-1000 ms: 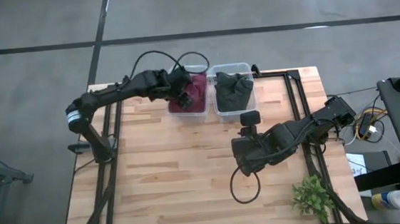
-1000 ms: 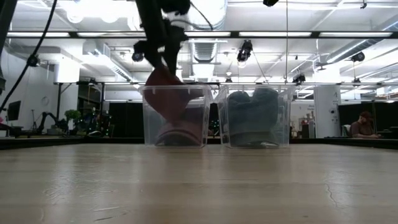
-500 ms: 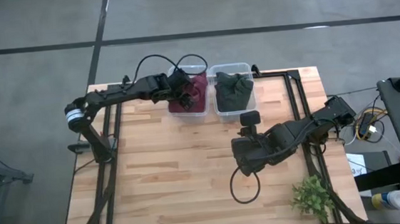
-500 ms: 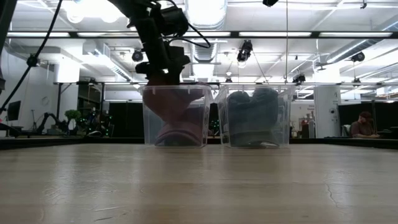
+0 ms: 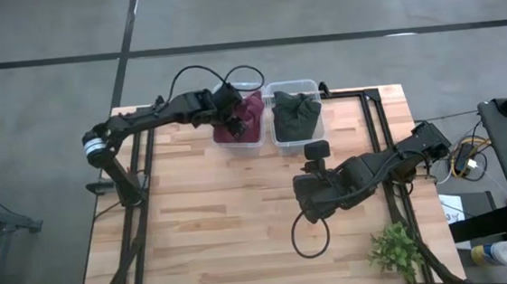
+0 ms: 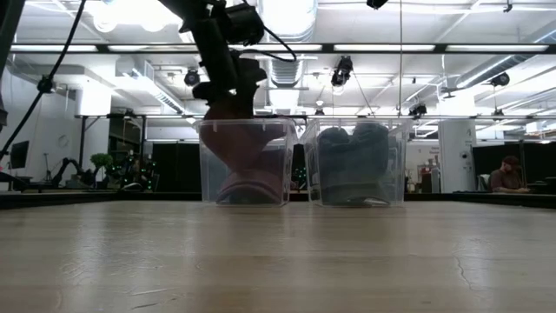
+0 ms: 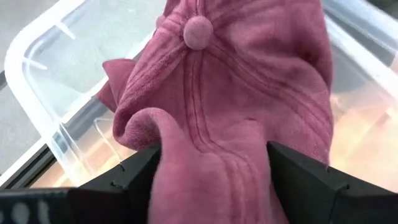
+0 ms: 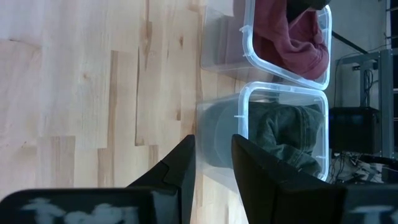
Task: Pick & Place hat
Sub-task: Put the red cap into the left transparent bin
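Observation:
A maroon cap (image 7: pixel 249 93) hangs from my left gripper (image 5: pixel 231 115) over the left clear bin (image 5: pixel 240 143) at the table's far edge. In the low view the cap (image 6: pixel 248 161) reaches down inside the bin (image 6: pixel 208 174), with my left gripper (image 6: pixel 230 91) just above the rim. More maroon cloth lies on the bin's floor (image 6: pixel 252 189). The right clear bin (image 5: pixel 297 119) holds dark green caps. My right gripper (image 5: pixel 306 212) rests over the table's middle, open by a narrow gap (image 8: pixel 213 162), touching nothing. My left gripper pinches a bunched fold of the cap's crown (image 7: pixel 211 149), a little below the top button (image 7: pixel 199 31), between its two fingers (image 7: pixel 134 180). The fingers come from above, slanting down. The cap hangs below them into the left bin; whether its lower end rests on the cloth there, I cannot tell.
Both bins stand side by side at the far edge. A small green plant (image 5: pixel 396 250) sits at the near right corner, and a black cable loop (image 5: pixel 311 237) lies by the right arm. Bare wood (image 5: pixel 206 227) spreads across the near left. A person (image 6: pixel 504 174) sits far off in the room.
My left gripper, still shut on the maroon cap, has dipped toward the left bin. The cap's lower part has stayed inside the bin. The right arm has kept still.

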Controlling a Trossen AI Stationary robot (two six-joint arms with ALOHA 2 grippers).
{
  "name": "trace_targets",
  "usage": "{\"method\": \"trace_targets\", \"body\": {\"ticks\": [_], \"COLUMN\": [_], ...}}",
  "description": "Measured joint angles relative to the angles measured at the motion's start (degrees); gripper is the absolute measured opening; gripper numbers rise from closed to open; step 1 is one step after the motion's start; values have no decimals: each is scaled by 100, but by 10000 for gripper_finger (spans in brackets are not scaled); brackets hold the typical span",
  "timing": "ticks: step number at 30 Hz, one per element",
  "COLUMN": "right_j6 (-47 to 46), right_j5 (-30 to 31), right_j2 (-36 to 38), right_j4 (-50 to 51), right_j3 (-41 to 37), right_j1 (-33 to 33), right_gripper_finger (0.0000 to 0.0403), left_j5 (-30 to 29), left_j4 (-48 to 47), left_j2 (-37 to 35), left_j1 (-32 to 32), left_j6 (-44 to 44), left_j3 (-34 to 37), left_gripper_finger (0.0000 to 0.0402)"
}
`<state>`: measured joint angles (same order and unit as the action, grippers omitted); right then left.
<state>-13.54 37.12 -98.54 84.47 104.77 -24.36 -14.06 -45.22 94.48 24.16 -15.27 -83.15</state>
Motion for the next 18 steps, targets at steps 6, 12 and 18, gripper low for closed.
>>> {"method": "trace_targets", "body": {"ticks": [6,12,18], "right_j6": [0,0,0], "right_j5": [2,2,2], "right_j2": [0,0,0], "right_j4": [0,0,0], "right_j3": [0,0,0], "right_j1": [0,0,0], "right_gripper_finger": [100,100,100], "left_j5": [-39,-42,108], "left_j4": [-6,-37,-103], "left_j2": [0,0,-2], "left_j1": [0,0,4], "left_j6": [-134,-329,-451], "left_j3": [-87,-87,33], "left_gripper_finger": [266,266,237]}}
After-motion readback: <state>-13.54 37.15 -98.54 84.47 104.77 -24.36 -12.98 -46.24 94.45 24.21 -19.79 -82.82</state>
